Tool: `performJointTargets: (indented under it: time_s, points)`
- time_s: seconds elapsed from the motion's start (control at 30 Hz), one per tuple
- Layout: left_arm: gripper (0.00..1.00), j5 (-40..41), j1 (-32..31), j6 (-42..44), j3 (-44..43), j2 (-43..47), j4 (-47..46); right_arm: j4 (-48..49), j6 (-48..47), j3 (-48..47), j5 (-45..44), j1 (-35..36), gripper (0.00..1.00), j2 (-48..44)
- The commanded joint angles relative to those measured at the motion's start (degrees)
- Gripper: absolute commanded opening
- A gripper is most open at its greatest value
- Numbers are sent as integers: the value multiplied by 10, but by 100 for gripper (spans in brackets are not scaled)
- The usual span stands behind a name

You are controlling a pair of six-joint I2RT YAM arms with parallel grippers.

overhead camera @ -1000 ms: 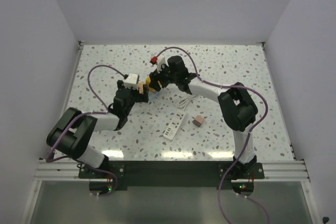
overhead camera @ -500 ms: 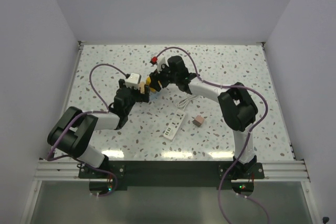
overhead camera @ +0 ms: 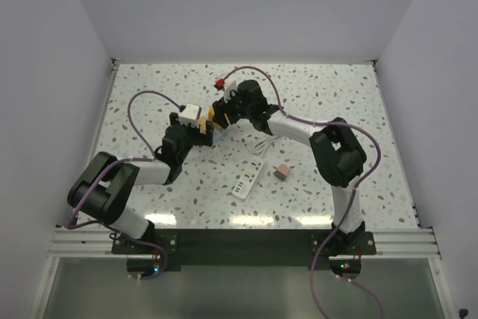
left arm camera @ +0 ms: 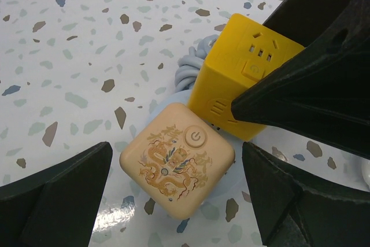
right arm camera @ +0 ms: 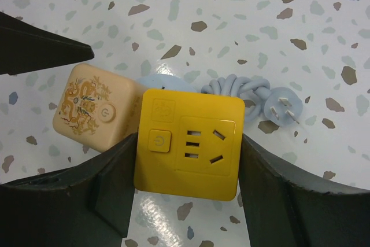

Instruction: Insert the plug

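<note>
A cube [overhead camera: 281, 172], small and dusty pink, lies on the table right of centre, apart from the thin white cord [overhead camera: 263, 145]; neither gripper is near it. My right gripper [right arm camera: 188, 143] is shut on a yellow socket cube [right arm camera: 191, 143], its fingers pressed on both sides. Touching that cube [left arm camera: 231, 91] is a peach cube [left arm camera: 176, 174] with a dragon print. My left gripper [left arm camera: 176, 189] stands open astride the peach cube, with a gap on each side. Both grippers meet at the table's middle back [overhead camera: 209, 121].
A white power strip [overhead camera: 249, 179] lies near the pink cube. A pale blue coiled cord [right arm camera: 243, 88] with a three-pin head [right arm camera: 281, 108] lies behind the yellow cube. A small red item [overhead camera: 219, 84] sits by the right arm's cable. White walls close three sides.
My left gripper has stayed almost still over the peach cube. The right gripper has kept its hold on the yellow cube and has hardly moved.
</note>
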State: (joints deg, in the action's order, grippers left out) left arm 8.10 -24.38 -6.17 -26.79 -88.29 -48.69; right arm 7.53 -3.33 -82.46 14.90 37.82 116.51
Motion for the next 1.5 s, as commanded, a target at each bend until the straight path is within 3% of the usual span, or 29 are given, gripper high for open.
performJointTargets:
  time_s: [0.0, 0.47, 0.73, 1.47]
  points:
    - [100, -4, 6, 16, -9, 2, -27, 18, 12, 7, -36, -2, 0, 2]
    - [100, -8, 6, 20, -13, -2, -28, 53, 26, 33, 28, -2, 0, 2]
    - [100, -11, 6, 22, -20, -14, -25, 27, 16, 16, 35, -2, 0, 12]
    - [100, -10, 6, 22, -25, -17, -25, -34, 29, 16, -45, 6, 0, 1]
